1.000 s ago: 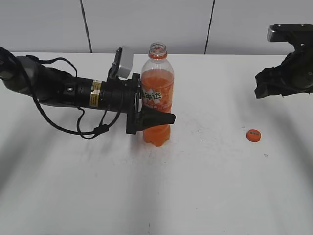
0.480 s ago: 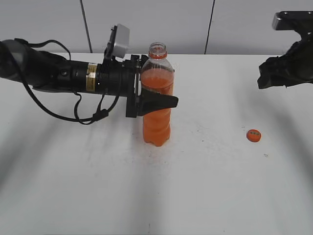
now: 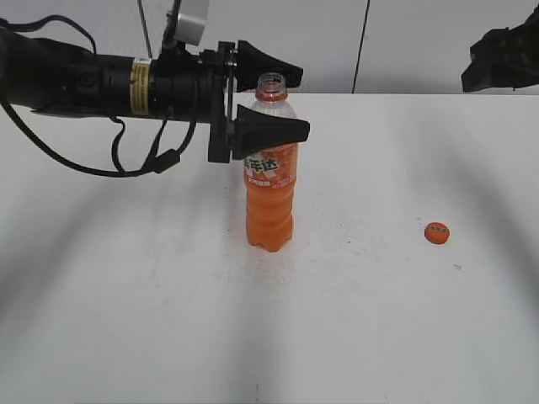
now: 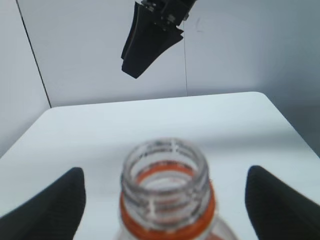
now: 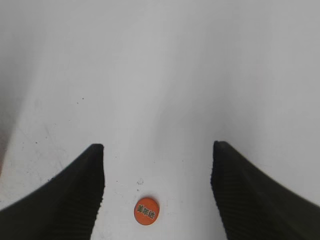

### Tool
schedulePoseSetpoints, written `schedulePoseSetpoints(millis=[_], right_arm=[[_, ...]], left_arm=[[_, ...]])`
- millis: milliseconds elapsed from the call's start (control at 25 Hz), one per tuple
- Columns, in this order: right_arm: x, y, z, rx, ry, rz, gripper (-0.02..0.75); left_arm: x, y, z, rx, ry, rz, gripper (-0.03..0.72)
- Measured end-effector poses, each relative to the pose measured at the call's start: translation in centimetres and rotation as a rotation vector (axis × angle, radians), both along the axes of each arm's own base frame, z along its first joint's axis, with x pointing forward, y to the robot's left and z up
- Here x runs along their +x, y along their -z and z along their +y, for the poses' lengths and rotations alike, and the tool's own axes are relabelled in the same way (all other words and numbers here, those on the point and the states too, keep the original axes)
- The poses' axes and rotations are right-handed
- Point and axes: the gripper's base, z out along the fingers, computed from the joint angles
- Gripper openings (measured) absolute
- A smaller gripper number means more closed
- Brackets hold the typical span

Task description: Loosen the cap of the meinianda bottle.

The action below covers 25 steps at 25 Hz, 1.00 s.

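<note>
The meinianda bottle (image 3: 269, 189) stands upright mid-table with its neck open and no cap on it. In the left wrist view its clear threaded mouth and orange neck ring (image 4: 165, 200) sit between the fingers. My left gripper (image 3: 303, 98) is open at neck height, its fingers wide on either side and not touching the bottle; it also shows in the left wrist view (image 4: 165, 169). The orange cap (image 3: 436, 232) lies flat on the table, far right of the bottle. My right gripper (image 5: 157, 146) is open and empty, high above the cap (image 5: 146, 211).
The white table (image 3: 168, 320) carries only the bottle and the cap. A grey panelled wall (image 3: 421, 42) stands behind it. My right gripper (image 3: 505, 59) hangs at the upper right edge and shows in the left wrist view (image 4: 150, 40) beyond the bottle.
My left gripper has risen from the bottle's waist to neck height. My right gripper has lifted up and to the right. Bottle and cap have stayed put.
</note>
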Motion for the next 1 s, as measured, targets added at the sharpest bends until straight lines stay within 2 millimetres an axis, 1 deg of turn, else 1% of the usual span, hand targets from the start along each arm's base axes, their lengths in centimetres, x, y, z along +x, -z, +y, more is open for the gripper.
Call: schedulePoseSetpoints(millis=[320,440,640,720,840,920,1000], right_arm=[[-0.7,-2.3,0.0,-0.001,-0.016,0.010,0.501],[-0.7,-2.9,0.1,-0.001,-0.021,0.016,0.501],[-1.2,-3.6,0.0,0.001,-0.023,0.006,0.501],[-1.5,-4.0,0.0,0.001,-0.025,0.002,0.501],[-2.1,-4.6,0.0,0.001,-0.029,0.009,0.501],[-2.6,-5.0,0.0,0.002,-0.033,0.017,0.501],[-3.2,-5.4,0.0,0.002,-0.038,0.032,0.501]], left_arm=[[-1.1,-4.4,0.3,-0.025,0.005,-0.080,0.589],[-1.7,-6.6,0.6,-0.041,0.003,-0.108,0.589],[-3.1,-11.1,1.7,-0.064,-0.035,-0.195,0.587],[-3.2,-12.8,2.2,-0.042,-0.121,-0.215,0.587],[-2.8,-15.1,3.5,0.028,-0.367,-0.256,0.587],[-1.8,-15.9,4.8,0.096,-0.584,-0.279,0.587],[-0.8,-16.1,6.3,0.166,-0.789,-0.285,0.587]])
